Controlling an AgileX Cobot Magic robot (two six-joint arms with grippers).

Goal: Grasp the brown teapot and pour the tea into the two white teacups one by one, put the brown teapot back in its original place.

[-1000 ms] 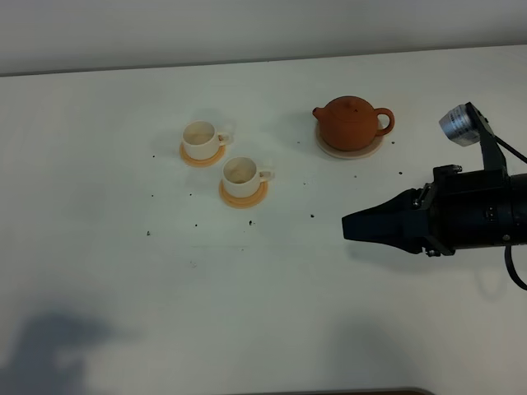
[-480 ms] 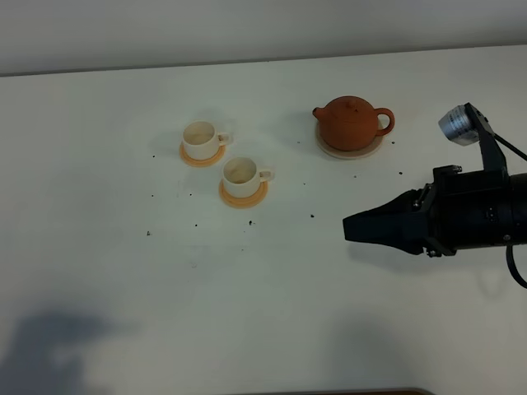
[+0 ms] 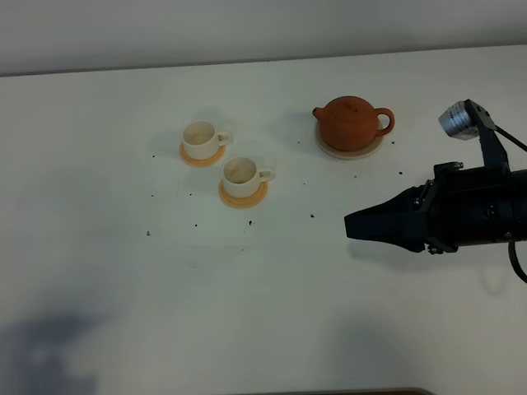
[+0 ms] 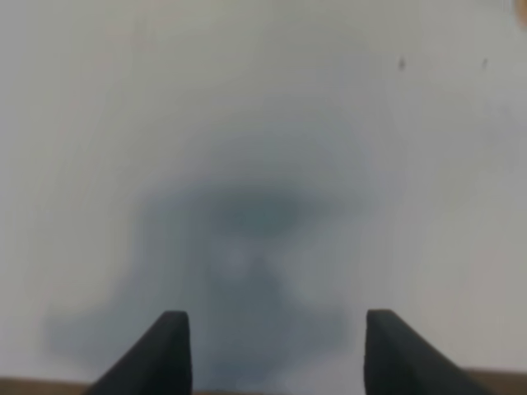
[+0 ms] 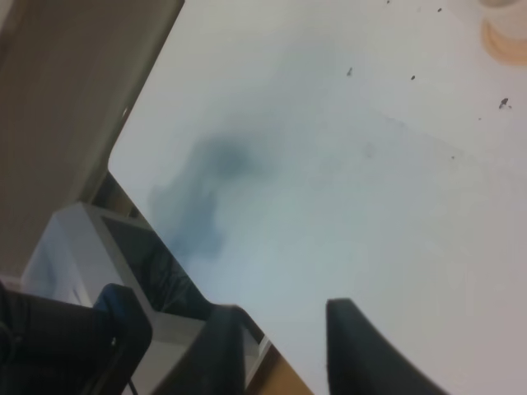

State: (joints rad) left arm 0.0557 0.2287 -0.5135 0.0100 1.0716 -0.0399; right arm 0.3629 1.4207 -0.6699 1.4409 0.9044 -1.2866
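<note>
Two white teacups (image 3: 202,140), each on one of the orange coasters (image 3: 244,201), sit at about 10 o'clock from the middle of the worktop (image 3: 99,247), handles toward 3 o'clock. The brown teapot (image 3: 352,123) stands on its pale saucer (image 3: 350,154) at 1 o'clock, spout toward 9. The right tool (image 3: 347,225) hangs at 6 o'clock of the teapot, well apart from it, fingers partly spread and empty. The left tool (image 4: 276,329), seen only in its wrist view, is spread wide over bare worktop, holding nothing.
</note>
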